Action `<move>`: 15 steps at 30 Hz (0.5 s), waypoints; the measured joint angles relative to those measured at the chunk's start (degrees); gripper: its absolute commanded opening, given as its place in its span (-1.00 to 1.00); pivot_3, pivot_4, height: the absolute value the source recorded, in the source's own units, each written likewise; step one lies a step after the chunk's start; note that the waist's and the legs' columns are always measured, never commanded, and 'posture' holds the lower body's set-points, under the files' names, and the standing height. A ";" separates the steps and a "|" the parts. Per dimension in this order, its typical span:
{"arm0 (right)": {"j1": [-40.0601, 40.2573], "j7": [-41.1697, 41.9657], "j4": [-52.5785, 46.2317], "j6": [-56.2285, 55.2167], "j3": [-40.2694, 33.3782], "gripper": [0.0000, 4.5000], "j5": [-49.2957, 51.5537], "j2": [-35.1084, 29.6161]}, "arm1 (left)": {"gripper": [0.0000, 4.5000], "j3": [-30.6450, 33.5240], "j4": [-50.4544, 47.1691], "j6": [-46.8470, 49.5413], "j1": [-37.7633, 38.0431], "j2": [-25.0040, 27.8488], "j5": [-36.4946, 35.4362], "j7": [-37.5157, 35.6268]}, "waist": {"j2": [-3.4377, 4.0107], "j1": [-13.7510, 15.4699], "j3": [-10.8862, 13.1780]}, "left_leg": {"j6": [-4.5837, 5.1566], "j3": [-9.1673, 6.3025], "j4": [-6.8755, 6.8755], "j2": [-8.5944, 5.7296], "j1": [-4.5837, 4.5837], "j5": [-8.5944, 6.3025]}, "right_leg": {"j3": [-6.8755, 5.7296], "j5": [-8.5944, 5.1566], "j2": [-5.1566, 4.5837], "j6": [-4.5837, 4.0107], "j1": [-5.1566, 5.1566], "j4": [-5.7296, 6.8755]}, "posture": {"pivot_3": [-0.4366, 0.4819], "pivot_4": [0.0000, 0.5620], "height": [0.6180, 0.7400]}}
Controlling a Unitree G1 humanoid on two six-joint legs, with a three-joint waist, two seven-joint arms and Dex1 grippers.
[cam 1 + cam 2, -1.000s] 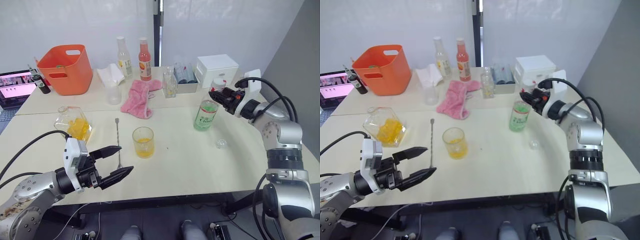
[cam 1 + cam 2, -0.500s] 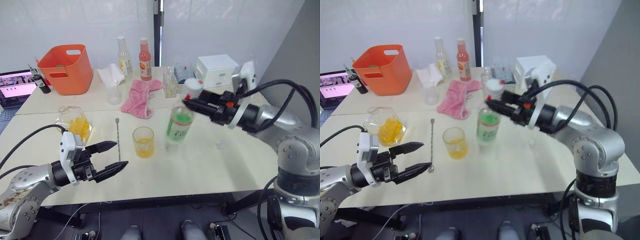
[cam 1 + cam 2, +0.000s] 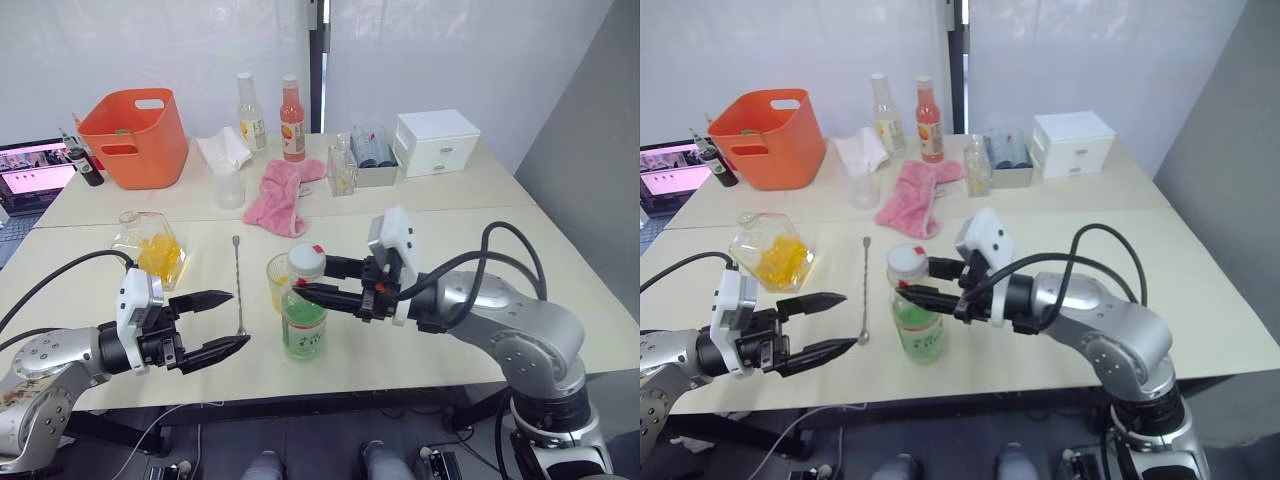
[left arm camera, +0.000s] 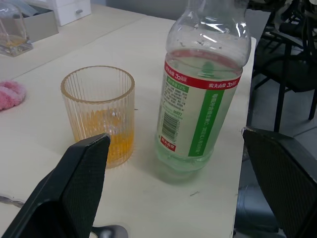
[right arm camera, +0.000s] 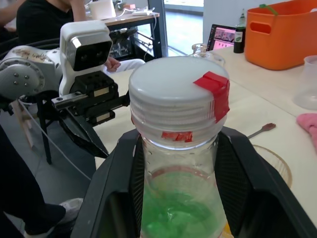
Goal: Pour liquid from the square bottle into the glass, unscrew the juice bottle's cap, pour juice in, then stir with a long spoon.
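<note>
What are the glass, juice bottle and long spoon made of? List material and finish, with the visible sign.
Glass: clear ribbed glass, possibly hard plastic; fluted walls show orange liquid.
Juice bottle: thin clear plastic, glossy; moulded shoulder, printed label, white plastic cap.
Long spoon: metal, silvery, slim stem.

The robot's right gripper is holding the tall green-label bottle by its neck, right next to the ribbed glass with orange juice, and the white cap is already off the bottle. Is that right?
Not quite. The round white cap with a red mark is on the tall clear green-label juice bottle; the right wrist view shows it on top. The rest holds: the right gripper grips the neck, beside the short ribbed glass of orange liquid.
</note>
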 measured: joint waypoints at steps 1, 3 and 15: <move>0.05 0.16 0.00 -0.71 0.84 -0.34 -1.04 0.00 | 1.00 -0.28 0.05 -0.28 -0.21 0.00 0.43 -0.45 | 0.00 0.02 0.00 | 0.00 0.00 0.00 0.00 0.00 0.00 | 0.00 0.00 0.00 0.00 0.00 0.00 | -0.05 -0.47 0.99; 0.30 0.62 0.02 -1.78 2.03 -0.34 -2.64 0.00 | 1.00 -0.69 0.09 -0.85 -0.64 0.00 0.53 -1.11 | 0.00 0.03 0.00 | 0.00 0.00 0.00 0.00 0.00 0.00 | 0.00 0.00 0.00 0.00 0.00 0.00 | -0.05 -0.47 0.99; -0.57 3.73 0.84 -4.00 6.83 -0.34 -8.85 -1.18 | 1.00 -4.50 2.17 -3.84 -3.12 -0.17 2.91 -2.99 | -0.01 -0.01 0.00 | 0.00 0.00 0.00 0.02 0.05 0.00 | 0.00 0.00 0.02 0.00 0.01 0.01 | -0.05 -0.47 0.99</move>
